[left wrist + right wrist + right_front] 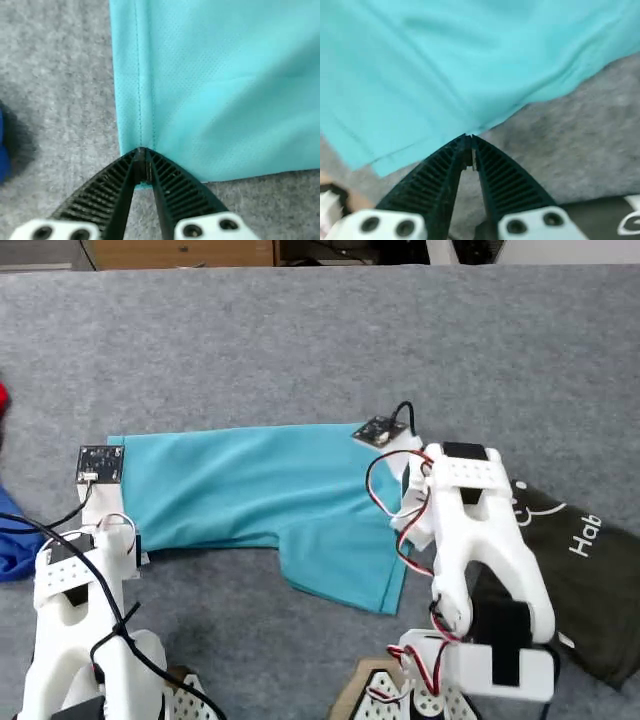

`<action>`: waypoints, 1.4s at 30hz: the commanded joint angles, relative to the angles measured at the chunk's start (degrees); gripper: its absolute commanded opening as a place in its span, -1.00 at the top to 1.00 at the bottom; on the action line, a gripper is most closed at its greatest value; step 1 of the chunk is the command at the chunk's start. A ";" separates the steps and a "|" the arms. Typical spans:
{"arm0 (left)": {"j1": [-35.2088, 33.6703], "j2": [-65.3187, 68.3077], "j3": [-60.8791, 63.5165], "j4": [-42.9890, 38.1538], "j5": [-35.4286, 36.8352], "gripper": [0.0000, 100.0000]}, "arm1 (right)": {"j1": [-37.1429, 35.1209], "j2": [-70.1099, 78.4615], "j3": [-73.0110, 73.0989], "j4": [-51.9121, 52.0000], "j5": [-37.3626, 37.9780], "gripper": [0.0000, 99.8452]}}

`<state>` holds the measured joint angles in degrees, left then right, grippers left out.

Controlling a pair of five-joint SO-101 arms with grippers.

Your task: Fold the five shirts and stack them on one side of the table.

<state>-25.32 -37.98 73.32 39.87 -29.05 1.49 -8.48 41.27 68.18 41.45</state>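
Now the left gripper and right gripper each pinch the teal shirt (jaws fully closed)

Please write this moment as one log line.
left gripper: shut on teal fabric shirt hem corner | right gripper: shut on shirt edge | shirt: lying on grey felt table

High camera over table, wrist cameras close, seemingly at opposite edges of shirt

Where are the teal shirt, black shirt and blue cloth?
teal shirt (250, 485), high view, its middle.
black shirt (590, 600), high view, its plain middle.
blue cloth (8, 550), high view, its visible edge.
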 commanded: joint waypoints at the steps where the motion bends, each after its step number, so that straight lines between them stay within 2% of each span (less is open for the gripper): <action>1: -0.26 -0.92 0.00 -0.53 0.44 0.96 | -4.09 -10.68 -1.80 5.80 0.35 0.99; 6: -0.35 -1.01 -0.09 -0.53 0.53 0.96 | -12.44 -23.16 1.71 10.02 -3.25 0.99; 9: -0.35 -1.89 -0.09 -0.62 1.76 0.96 | -17.36 -23.96 6.20 8.79 -5.71 0.99; 13: -0.35 -3.03 0.44 -0.70 2.81 0.96 | -19.65 -22.81 12.35 3.87 -7.38 0.99; 22: -0.44 -5.41 2.73 -3.25 2.81 0.96 | -17.80 -19.12 20.44 -1.93 -2.90 0.99; 30: -0.44 -6.55 3.08 -3.16 2.81 0.96 | -5.41 -12.70 20.53 -3.87 6.07 0.99; 33: -0.35 -6.55 3.08 -3.43 2.81 0.96 | -2.77 -12.62 20.53 -3.60 8.18 0.99; 38: -0.35 -6.55 3.08 -3.43 2.81 0.96 | -2.59 -12.70 19.91 -1.93 8.53 0.99; 42: -0.35 -6.55 3.08 -3.43 2.81 0.96 | -6.29 -17.63 17.36 3.52 8.00 0.99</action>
<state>-25.32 -43.34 76.66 37.32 -26.59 -2.46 -22.20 61.23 68.26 49.45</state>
